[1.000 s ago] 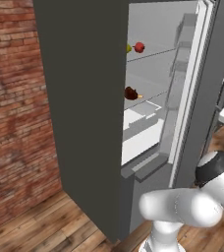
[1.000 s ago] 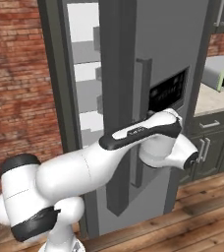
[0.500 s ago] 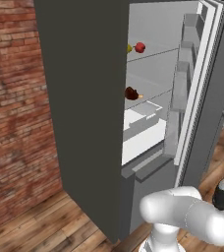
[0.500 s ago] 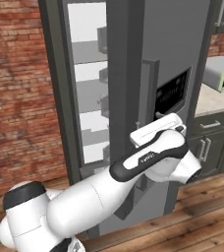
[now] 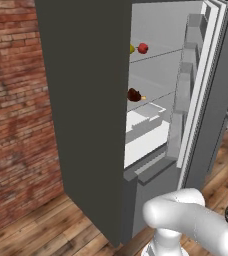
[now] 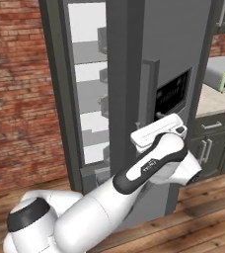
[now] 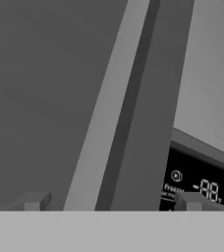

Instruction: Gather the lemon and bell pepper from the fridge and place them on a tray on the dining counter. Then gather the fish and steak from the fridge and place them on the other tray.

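Fridge [image 5: 86, 100] open on one side, white inside with glass shelves. Lemon [image 5: 132, 49] up on a high shelf, a little yellow bit peeking past the edge of the grey side wall. Bell pepper [image 5: 143, 48] just beside it on the same shelf, small, red and shiny. Steak [image 5: 134, 95] one shelf lower, dark brown-red, also near the side wall edge. White drawers under that shelf. Brick wall to the left and a wood floor below.

From the right base view, white arm reaching up in front of the outer face of the open door, with the hand close to the long handle [image 6: 147, 94] and the dark display panel [image 6: 173, 92]. Oven-like box on the grey tabletop [image 6: 213, 99] far right, with drawers below.

In the hand view, end effector [image 7: 115, 202] spread wide open, one dark tip on each side, nothing between them. Long handle [image 7: 128, 108] running up in front, apart from both tips. Display panel [image 7: 197, 182] lit with white marks at lower right.
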